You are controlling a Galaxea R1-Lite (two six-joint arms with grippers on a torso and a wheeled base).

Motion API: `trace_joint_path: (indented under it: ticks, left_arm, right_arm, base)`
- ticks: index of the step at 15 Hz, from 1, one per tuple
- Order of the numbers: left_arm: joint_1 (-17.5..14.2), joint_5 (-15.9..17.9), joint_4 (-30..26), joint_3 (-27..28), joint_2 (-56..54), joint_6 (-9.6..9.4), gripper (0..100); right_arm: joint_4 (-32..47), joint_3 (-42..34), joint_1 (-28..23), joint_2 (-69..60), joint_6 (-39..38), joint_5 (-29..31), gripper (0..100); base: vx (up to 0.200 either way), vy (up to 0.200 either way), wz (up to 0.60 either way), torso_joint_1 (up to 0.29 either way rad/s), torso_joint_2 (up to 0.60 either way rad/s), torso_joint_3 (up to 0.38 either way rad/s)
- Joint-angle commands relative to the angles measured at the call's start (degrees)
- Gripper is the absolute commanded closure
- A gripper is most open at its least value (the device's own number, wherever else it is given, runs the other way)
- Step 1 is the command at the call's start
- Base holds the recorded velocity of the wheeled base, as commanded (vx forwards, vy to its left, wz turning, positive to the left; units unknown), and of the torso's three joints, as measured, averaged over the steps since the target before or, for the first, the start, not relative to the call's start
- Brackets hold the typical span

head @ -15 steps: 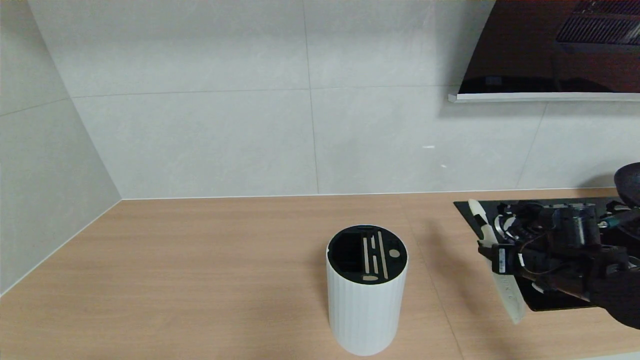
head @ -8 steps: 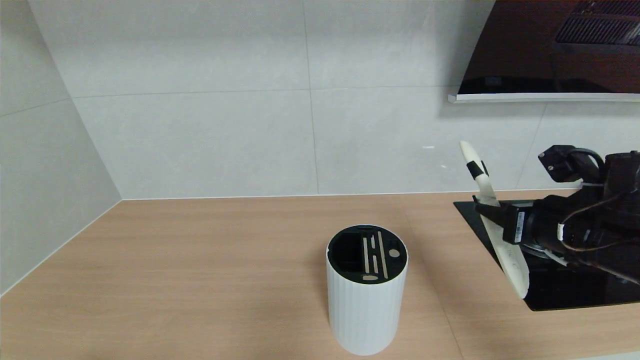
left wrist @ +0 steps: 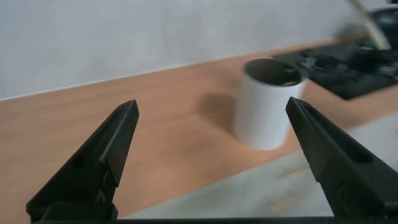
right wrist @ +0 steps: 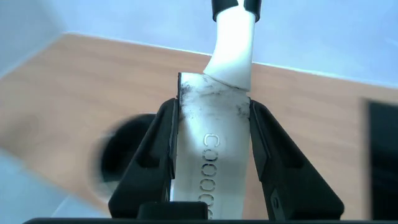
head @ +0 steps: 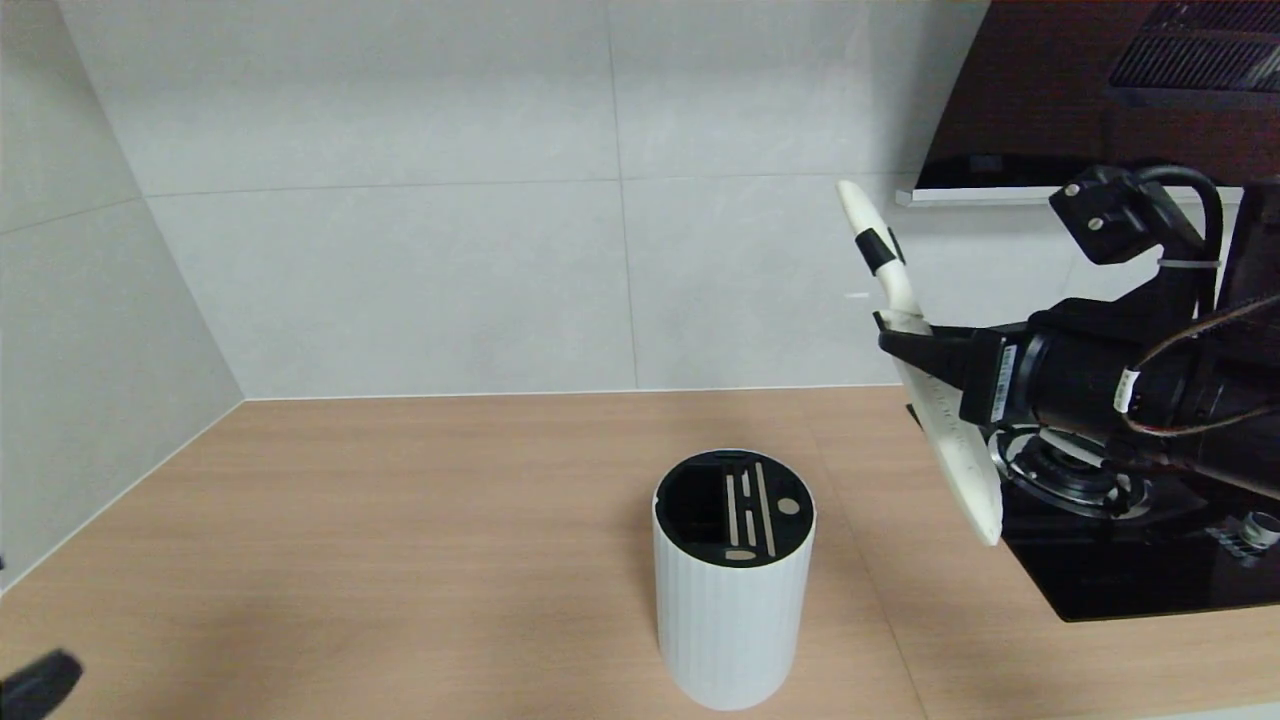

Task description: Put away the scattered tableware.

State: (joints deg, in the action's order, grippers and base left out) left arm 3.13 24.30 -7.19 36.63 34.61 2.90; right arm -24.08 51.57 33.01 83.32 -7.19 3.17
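head view: my right gripper (head: 905, 345) is up in the air, clamped on the knife (head: 958, 450). the white handle with its black band points up and to the left, away from the hood (head: 1050, 100). the pale blade slants down, tip lowest. the knife hangs clear of everything, off to the right of the holder (head: 733, 600) and apart from it, in front of the left edge of the stove (head: 1120, 585). the holder stands upright on the counter (head: 400, 520), a white ribbed cylinder with a black top cut with a square opening, narrow slots and a round hole. nothing sits in those slots. the stove lies flush in the counter at the right, one burner (head: 1060, 470) showing just behind the blade.

right wrist view: my right gripper (right wrist: 214, 112) pinches the knife (right wrist: 214, 146) flat between both fingers (right wrist: 158, 149), right where blade meets handle. the blade has dark smudges near that joint. past it is the counter (right wrist: 311, 106) and a blurred dark round shape, the holder (right wrist: 124, 155) top, i think.

left wrist view: my left gripper (left wrist: 211, 106) is spread wide with nothing between the fingers (left wrist: 93, 168), low over the near edge of the counter (left wrist: 124, 124). the holder (left wrist: 267, 102) stands well ahead of it, the stove (left wrist: 336, 62) beyond.
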Motion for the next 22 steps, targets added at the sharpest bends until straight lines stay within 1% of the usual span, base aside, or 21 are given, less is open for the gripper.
trace_joint_path:
  ticks: [1,2,3,4,5,6,7,8,9,10,11,12,14,15,16,17,18,20,22]
  left_arm:
    - [9.1,5.1,6.2,11.9,26.7,8.79,0]
    - [12.3,5.1,12.1,10.4,30.2,13.97,0]
    - [14.9,5.1,19.1,8.6,33.6,18.19,0]
    - [15.4,5.1,21.3,7.9,34.6,19.25,0]
    - [17.3,5.1,32.6,4.1,39.4,23.29,0]
    - [18.1,4.8,39.3,2.2,43.3,24.61,0]
    - [19.6,4.4,44.4,0.8,46.4,25.31,0]
    - [21.0,3.0,48.1,-0.3,48.3,27.25,0]
    - [21.9,2.4,49.2,-0.4,48.7,28.92,0]
    - [25.3,1.5,51.7,0.1,48.9,36.74,0]
    - [26.3,1.5,53.2,0.3,48.7,39.99,0]
    - [26.8,1.5,54.4,0.1,49.1,40.69,0]
    - [28.5,1.5,55.7,-0.2,49.9,40.69,0]
    - [29.1,1.4,55.9,-0.3,50.1,40.69,0]
    - [30.7,1.2,56.1,-0.3,50.9,40.43,0]
    - [32.0,0.4,57.1,-0.3,51.9,40.43,0]
    - [32.6,-1.2,58.7,-0.2,53.4,40.34,0]
    - [32.7,-5.5,62.6,0.2,57.1,40.34,0]
    - [33.3,-6.3,64.1,0.3,58.3,40.25,0]
  right_arm:
    - [0.7,2.5,4.9,1.5,0.0,0.4,100]
    - [0.7,2.0,7.0,1.6,0.0,0.7,100]
    - [0.5,0.9,7.9,1.4,-0.4,0.7,100]
    - [0.3,0.0,7.9,1.2,-0.5,0.6,100]
    - [-0.4,-1.8,7.9,1.2,-0.1,0.4,100]
    - [-0.5,-1.7,7.9,1.4,-0.2,0.3,100]
    - [-0.5,-1.7,8.3,1.8,-0.2,0.6,100]
    - [-0.4,-1.6,10.0,1.8,-0.1,0.8,100]
    - [-0.3,-1.6,10.8,1.9,-0.1,0.8,100]
    - [-0.1,-1.6,12.6,2.5,0.0,0.9,100]
    - [-0.1,-1.4,13.9,3.2,0.0,1.6,100]
    - [-0.1,-1.1,14.8,4.0,0.0,3.2,100]
    - [-0.5,-0.4,16.6,5.7,-0.3,6.2,100]
    - [-0.6,-0.2,16.9,6.2,-0.5,6.8,100]
    - [-0.9,0.6,17.2,7.3,-1.2,7.3,100]
    - [-0.9,0.8,18.4,7.7,-2.0,7.3,100]
    - [-1.0,0.9,19.8,8.1,-2.6,7.3,100]
    - [-1.8,0.6,21.9,8.1,-2.8,7.3,100]
    - [-2.1,0.5,22.7,8.2,-2.9,7.3,100]
  base:
    - [0.000,0.000,0.00,0.000,0.00,0.000]
    - [0.000,0.000,0.00,0.000,0.00,0.000]
    - [0.000,0.000,0.00,0.000,0.00,0.000]
    - [0.000,0.000,0.00,0.000,0.00,0.000]
    - [0.000,0.000,0.00,0.000,0.00,0.000]
    - [0.000,0.000,0.00,0.000,0.00,0.000]
    - [0.000,0.000,0.00,0.000,0.00,0.000]
    - [0.000,0.000,0.00,0.000,0.00,0.000]
    - [0.000,0.000,0.00,0.000,0.00,0.000]
    - [0.000,0.000,0.00,0.000,0.00,0.000]
    - [0.000,0.000,0.00,0.000,0.00,0.000]
    - [0.000,0.000,0.00,0.000,0.00,0.000]
    - [0.000,0.000,0.00,0.000,0.00,0.000]
    - [0.000,0.000,0.00,0.000,0.00,0.000]
    - [0.000,0.000,0.00,0.000,0.00,0.000]
    - [0.000,0.000,0.00,0.000,0.00,0.000]
    - [0.000,0.000,0.00,0.000,0.00,0.000]
    - [0.000,0.000,0.00,0.000,0.00,0.000]
    - [0.000,0.000,0.00,0.000,0.00,0.000]
